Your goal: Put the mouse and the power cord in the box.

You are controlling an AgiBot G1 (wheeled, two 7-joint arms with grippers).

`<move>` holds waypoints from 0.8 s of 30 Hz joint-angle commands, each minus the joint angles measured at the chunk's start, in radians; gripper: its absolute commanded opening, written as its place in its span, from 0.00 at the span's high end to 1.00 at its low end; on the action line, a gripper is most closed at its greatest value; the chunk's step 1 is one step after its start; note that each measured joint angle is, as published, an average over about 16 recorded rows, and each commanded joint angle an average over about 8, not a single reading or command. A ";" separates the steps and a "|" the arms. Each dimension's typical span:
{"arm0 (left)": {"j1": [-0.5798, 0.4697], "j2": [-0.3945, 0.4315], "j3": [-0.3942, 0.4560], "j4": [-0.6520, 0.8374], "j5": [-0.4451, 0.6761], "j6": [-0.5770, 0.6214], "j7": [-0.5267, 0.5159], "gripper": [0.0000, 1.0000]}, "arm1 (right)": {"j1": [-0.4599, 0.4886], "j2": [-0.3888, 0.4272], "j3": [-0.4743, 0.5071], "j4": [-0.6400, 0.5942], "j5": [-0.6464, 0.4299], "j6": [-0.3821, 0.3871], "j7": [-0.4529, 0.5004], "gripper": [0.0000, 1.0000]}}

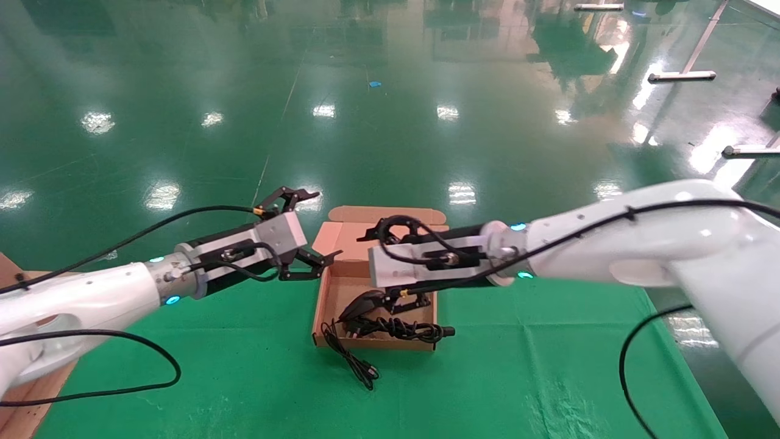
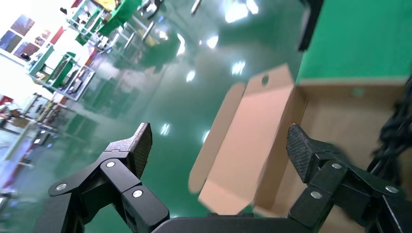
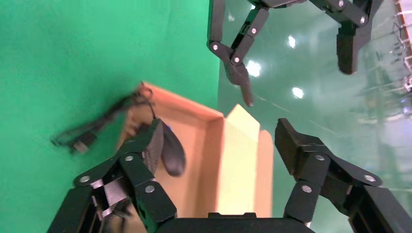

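Right gripper [image 1: 390, 302] spread over the box [image 1: 326, 299], beside the mouse [image 1: 364, 303]; power cord [image 1: 405, 330] at six; left gripper [image 1: 311, 227] spread at ten.

You have the box [image 1: 341, 286] at the middle of the table [image 1: 518, 366], lid standing up behind it. Inside lie the mouse [image 1: 364, 303] and — nearer you — the power cord [image 1: 405, 330], while the mouse's cable [image 1: 350, 360] trails over the front wall onto the table.
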 commanded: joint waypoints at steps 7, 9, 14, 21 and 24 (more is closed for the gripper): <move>0.063 -0.083 -0.063 -0.149 -0.026 0.098 -0.179 0.00 | -0.090 0.101 0.091 0.109 0.096 -0.072 0.107 0.00; 0.079 -0.103 -0.079 -0.186 -0.033 0.122 -0.223 0.00 | -0.112 0.127 0.114 0.137 0.119 -0.090 0.134 0.00; 0.118 -0.155 -0.118 -0.278 -0.049 0.183 -0.334 0.00 | -0.168 0.190 0.170 0.206 0.179 -0.135 0.200 0.00; 0.174 -0.227 -0.173 -0.409 -0.072 0.269 -0.491 0.00 | -0.248 0.281 0.250 0.304 0.263 -0.198 0.295 0.00; 0.198 -0.258 -0.197 -0.465 -0.082 0.305 -0.558 0.00 | -0.282 0.319 0.285 0.346 0.299 -0.225 0.335 0.00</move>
